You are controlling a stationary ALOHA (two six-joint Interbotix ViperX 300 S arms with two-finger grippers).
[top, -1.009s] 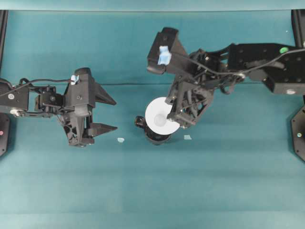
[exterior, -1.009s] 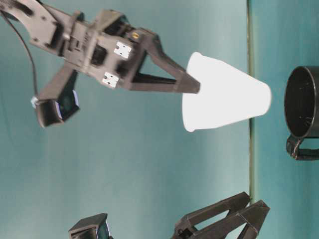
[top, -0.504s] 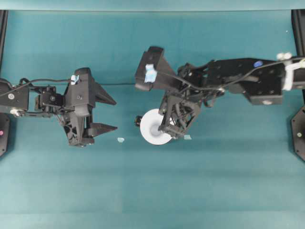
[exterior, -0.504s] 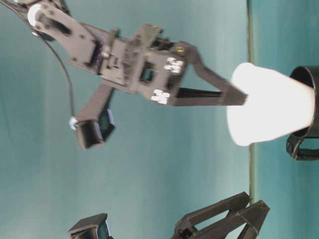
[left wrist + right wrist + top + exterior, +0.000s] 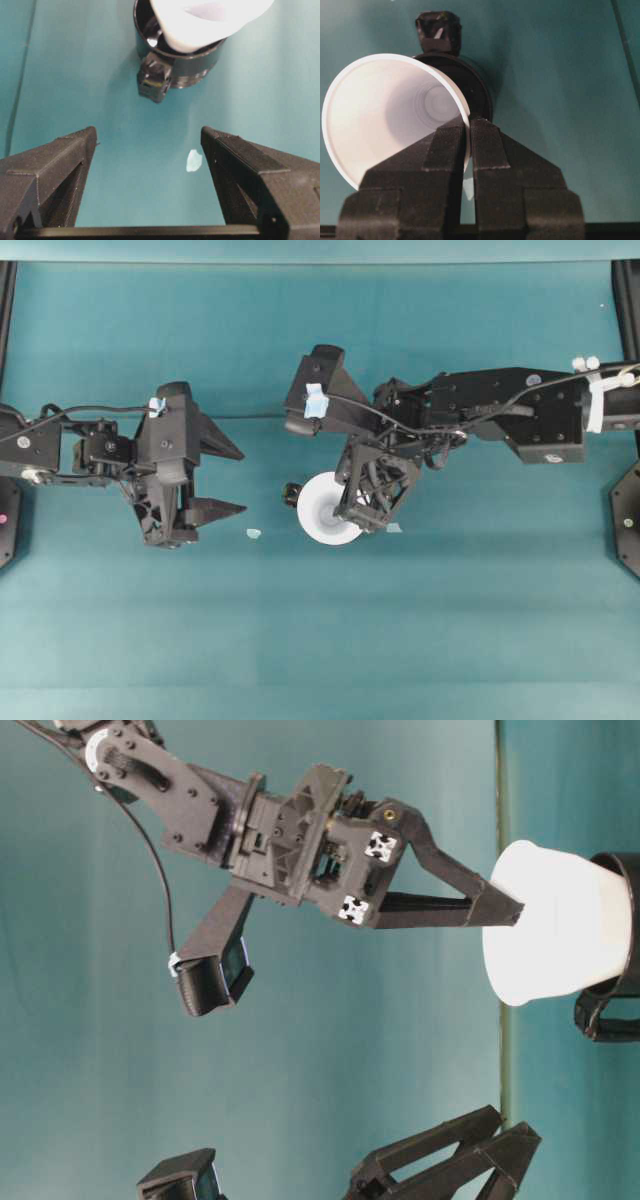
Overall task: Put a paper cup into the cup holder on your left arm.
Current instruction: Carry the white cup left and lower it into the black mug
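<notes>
Paper cup (image 5: 395, 115) first: seen from my right wrist it fills the near view, its wide white rim toward the camera, and my right gripper (image 5: 468, 125) is pinching its wall, one finger inside the cup and one outside, pressed close with only the paper between them. Just past the cup's narrow end sits the cup holder (image 5: 477, 92), a glossy black mug whose small handle points away from that camera. The cup's base is lowered into the mug's mouth; the table-level view shows the paper cup (image 5: 560, 925) part-way in, most of its body and its rim standing proud of the cup holder (image 5: 620, 935), and tilted rather than square to it. I cannot tell whether the base touches the bottom.

From overhead the pair stand near the middle of the teal table (image 5: 320, 640), the paper cup (image 5: 322, 510) covering all but the holder's handle (image 5: 291, 494). A tiny pale scrap (image 5: 253, 533) lies on the cloth between the mug and my left gripper (image 5: 230, 480), which hangs well apart toward the table's left edge, its fingers spread wide and holding nothing. A second pale scrap (image 5: 394, 528) lies beside my right gripper.
</notes>
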